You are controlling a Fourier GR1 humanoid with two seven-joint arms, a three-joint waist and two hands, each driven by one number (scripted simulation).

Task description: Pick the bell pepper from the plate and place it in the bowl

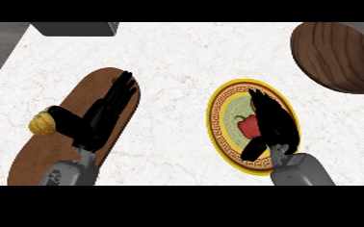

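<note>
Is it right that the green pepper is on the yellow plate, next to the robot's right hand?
Not quite: the bell pepper is red, not green. The head view shows it lying on the yellow-rimmed plate, right beside the robot's right hand, which is over the plate with its fingers straight.

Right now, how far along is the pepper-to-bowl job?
Done: only the approach. The right hand is over the yellow-rimmed plate, beside the red bell pepper. In hand: nothing; the fingers look straight and the pepper lies on the plate. Left: grasp, lift, carry to the wooden bowl at upper right, release. The left hand rests open over the wooden board.
</note>
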